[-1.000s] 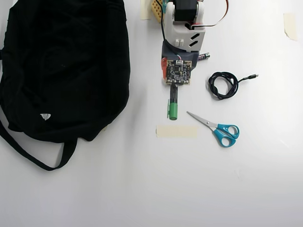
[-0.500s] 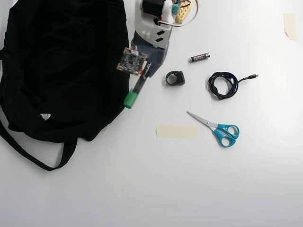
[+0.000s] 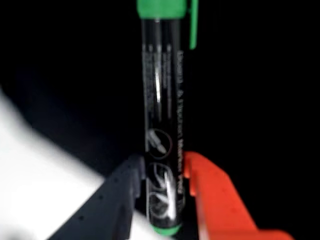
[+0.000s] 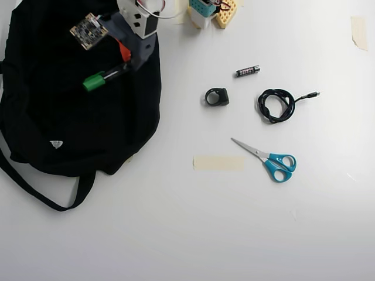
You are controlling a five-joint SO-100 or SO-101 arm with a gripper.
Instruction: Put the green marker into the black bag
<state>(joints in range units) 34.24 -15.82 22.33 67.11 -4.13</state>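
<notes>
The green marker (image 3: 161, 125) has a black barrel with white print, a green cap at the top and a green end at the bottom of the wrist view. My gripper (image 3: 162, 175) is shut on its lower barrel, the black finger (image 3: 117, 200) on the left and the orange finger (image 3: 215, 200) on the right. In the overhead view the gripper (image 4: 120, 63) holds the marker (image 4: 99, 79) over the upper part of the black bag (image 4: 64, 117), its green cap pointing left. The bag lies flat at the left with a small white tag and a long strap.
On the white table (image 4: 205, 222) to the right lie a small black battery (image 4: 248, 71), a black ring-shaped part (image 4: 217, 96), a coiled black cable (image 4: 276, 105), blue-handled scissors (image 4: 269, 159) and a strip of tape (image 4: 218, 163). The arm's base (image 4: 205, 10) stands at the top.
</notes>
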